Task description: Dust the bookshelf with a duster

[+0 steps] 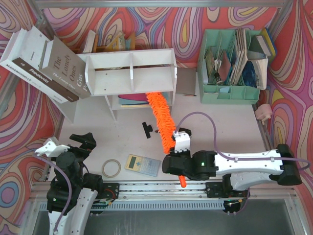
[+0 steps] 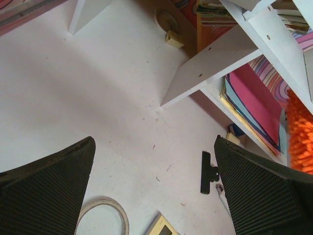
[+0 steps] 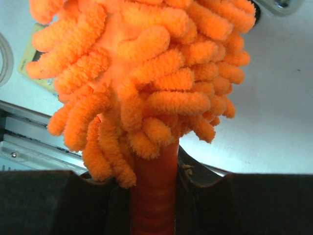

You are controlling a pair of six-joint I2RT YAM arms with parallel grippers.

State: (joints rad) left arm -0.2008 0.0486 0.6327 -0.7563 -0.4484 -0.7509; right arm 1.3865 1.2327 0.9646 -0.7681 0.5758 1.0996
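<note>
I am dusting, I judge, the lower tier of the bookshelf; my right pincer is clamping the handle of the duster; its long axis is running from bottom centre up-left, fluffy tip pointing into that tier; next is calling for sideways strokes; the left pincer is gaping, idle, lower left.

White book spine: "MADEMOISELLE"; dark spine: "Fredonia"; grey book: "The Lonely Ones"
</note>
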